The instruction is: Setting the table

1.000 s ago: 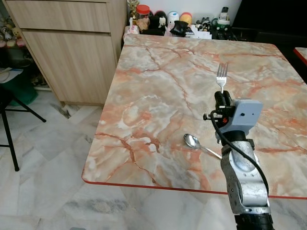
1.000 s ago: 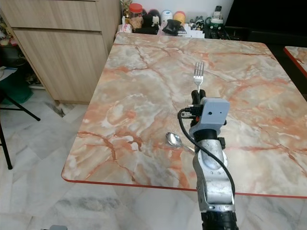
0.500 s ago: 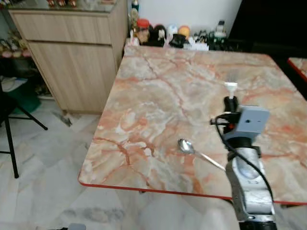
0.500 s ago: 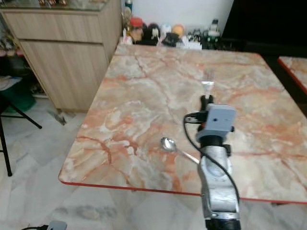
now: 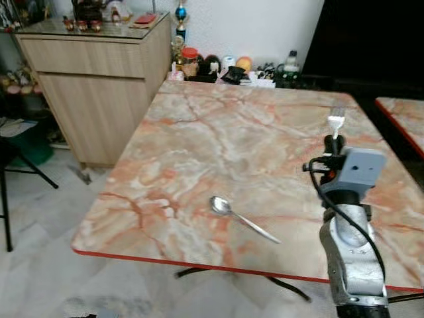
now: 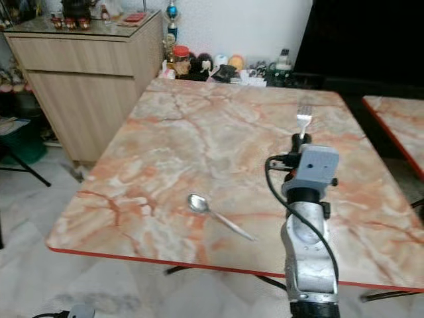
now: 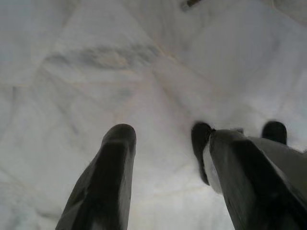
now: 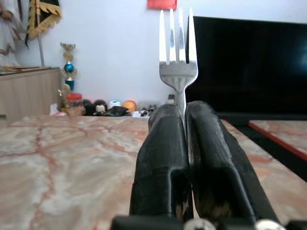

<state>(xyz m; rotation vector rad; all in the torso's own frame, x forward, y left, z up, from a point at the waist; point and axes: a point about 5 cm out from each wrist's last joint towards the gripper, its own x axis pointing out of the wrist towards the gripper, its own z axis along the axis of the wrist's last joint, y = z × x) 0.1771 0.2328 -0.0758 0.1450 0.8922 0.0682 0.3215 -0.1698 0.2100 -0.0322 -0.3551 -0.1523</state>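
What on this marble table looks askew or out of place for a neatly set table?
The silver metal spoon lies alone and slanted near the front edge of the pink-veined marble table, lined up with no edge. The silver fork is not laid yet; the right gripper holds it upright, tines up. Nothing looks spilled or damaged.

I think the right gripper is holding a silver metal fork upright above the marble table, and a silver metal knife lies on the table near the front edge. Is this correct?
Not quite: the piece lying on the orange-veined marble table is a silver metal spoon, not a knife, as the left eye view shows. The rest holds: the right gripper has its jaws closed on the silver metal fork, held upright.
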